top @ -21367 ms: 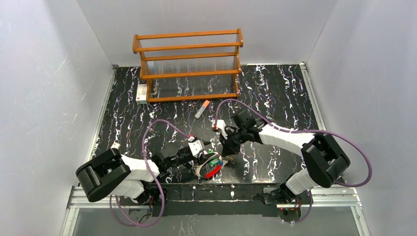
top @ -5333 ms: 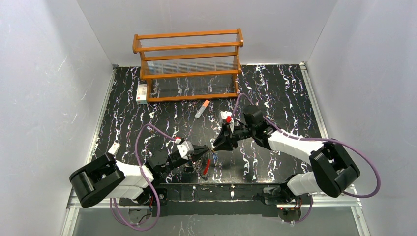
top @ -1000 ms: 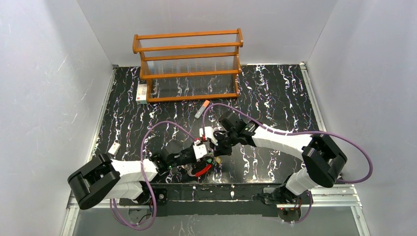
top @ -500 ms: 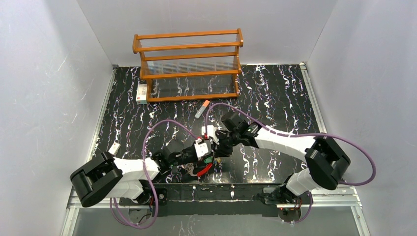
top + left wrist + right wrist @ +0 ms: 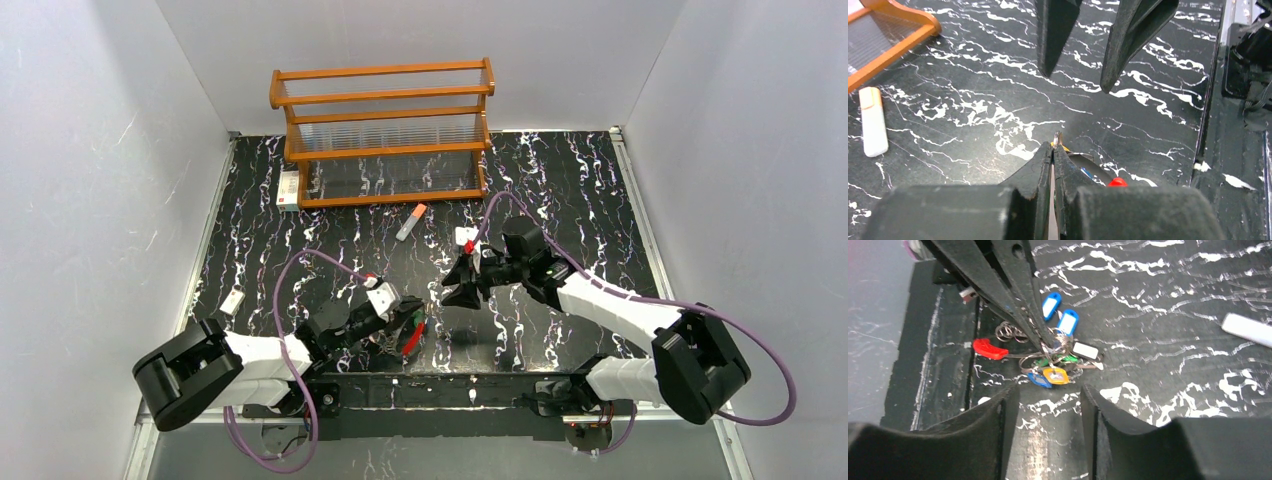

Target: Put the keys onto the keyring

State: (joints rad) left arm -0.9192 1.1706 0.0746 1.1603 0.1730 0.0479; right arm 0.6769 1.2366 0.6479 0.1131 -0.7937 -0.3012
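Pinching the thin wire of the keyring (image 5: pixel 989 348), the left tool (image 5: pixel 1053 147) has its fingers pressed together, low over the near middle of the tabletop (image 5: pixel 560 190). Keys (image 5: pixel 1055 375) with blue, green and yellow heads bunch at its tips, a white tag (image 5: pixel 1084 350) among them. The ring's red section (image 5: pixel 408 342) sits on the near side of the bunch. Right tool (image 5: pixel 452 288) is just right of the bunch, fingers apart, gripping nothing.
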